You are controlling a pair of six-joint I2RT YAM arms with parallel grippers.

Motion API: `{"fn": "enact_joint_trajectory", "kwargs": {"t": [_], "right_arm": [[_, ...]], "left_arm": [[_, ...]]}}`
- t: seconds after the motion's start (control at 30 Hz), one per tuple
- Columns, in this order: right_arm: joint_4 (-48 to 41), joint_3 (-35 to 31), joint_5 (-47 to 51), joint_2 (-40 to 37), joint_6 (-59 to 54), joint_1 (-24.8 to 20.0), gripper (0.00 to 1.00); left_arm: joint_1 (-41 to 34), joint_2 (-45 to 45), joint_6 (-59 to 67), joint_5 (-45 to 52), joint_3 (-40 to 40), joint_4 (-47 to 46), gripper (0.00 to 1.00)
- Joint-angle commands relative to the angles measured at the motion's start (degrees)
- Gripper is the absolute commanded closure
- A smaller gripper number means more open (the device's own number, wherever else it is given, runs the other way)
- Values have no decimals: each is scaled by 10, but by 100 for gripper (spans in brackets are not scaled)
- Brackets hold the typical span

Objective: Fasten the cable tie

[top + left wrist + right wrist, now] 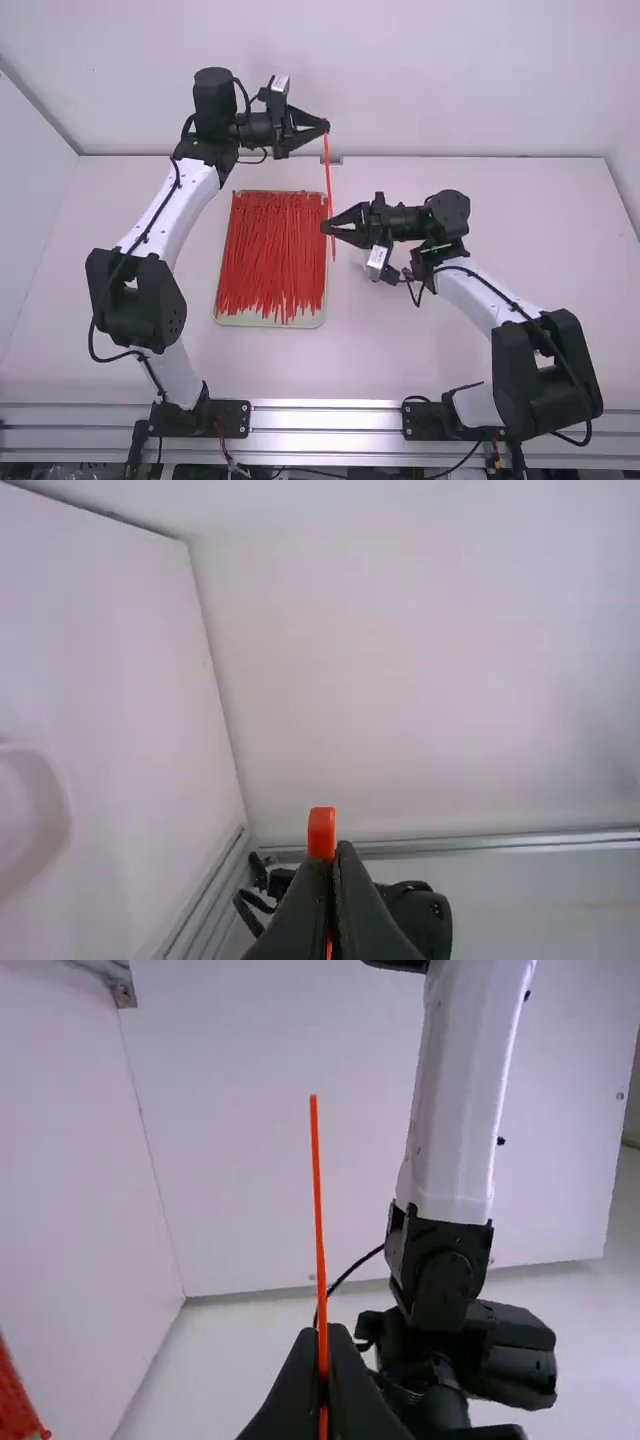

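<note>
Above table (450, 330), tie (328, 180) in both claws (324, 127) (328, 227)

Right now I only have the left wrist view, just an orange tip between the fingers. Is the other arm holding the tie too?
Observer: Yes, the right gripper is shut on the lower part of the cable tie.
Operator: Is it looped yet?
Observer: No, it runs straight from the left gripper to the right one.
Operator: Where are the spares?
Observer: The spare ties lie on a tray, left of the right gripper.
</note>
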Motion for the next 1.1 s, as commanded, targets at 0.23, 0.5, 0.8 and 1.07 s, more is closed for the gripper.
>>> {"fn": "enact_joint_trajectory", "kwargs": {"t": [0.23, 0.5, 0.8, 1.07], "right_arm": [[3, -6, 19, -2, 268, -8, 100], [2, -7, 132, -2, 426, 11, 100], [19, -17, 43, -2, 416, 16, 100], [92, 5, 187, -2, 723, 12, 100]], "left_arm": [[1, -2, 49, 46, -1, -5, 98], [4, -2, 74, 61, -1, -7, 98], [4, -2, 121, 77, -1, -5, 98], [4, -2, 233, 102, -1, 35, 98]]}}
